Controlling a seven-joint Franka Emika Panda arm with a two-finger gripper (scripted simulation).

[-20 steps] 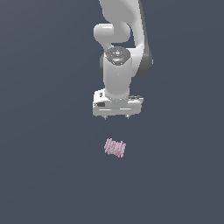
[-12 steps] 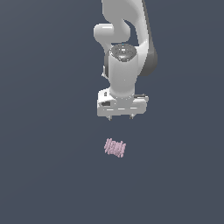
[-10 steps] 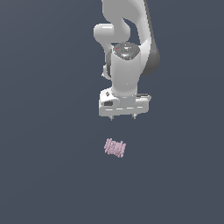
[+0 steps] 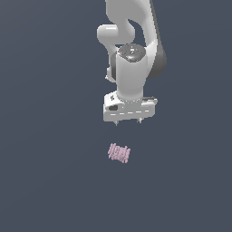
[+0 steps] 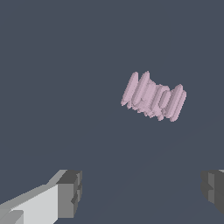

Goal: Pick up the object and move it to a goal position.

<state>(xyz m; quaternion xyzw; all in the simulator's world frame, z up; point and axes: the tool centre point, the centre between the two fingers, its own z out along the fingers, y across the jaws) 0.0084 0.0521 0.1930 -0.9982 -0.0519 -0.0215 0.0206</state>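
The object (image 4: 119, 153) is a small pale pink block with ribbed, comb-like ridges, lying on the dark grey floor. In the exterior view my white gripper (image 4: 128, 123) hangs above and slightly behind it, clear of it, with only short fingertips showing below the hand. In the wrist view the object (image 5: 153, 96) lies ahead of the two grey finger pads (image 5: 70, 193), which stand wide apart with nothing between them. The gripper (image 5: 142, 190) is open and empty.
The plain dark grey floor (image 4: 45, 181) surrounds the object on all sides. The white arm (image 4: 131, 41) rises above the gripper.
The gripper has stayed at about the same height and shifted a little to the exterior view's right. The object has not moved.
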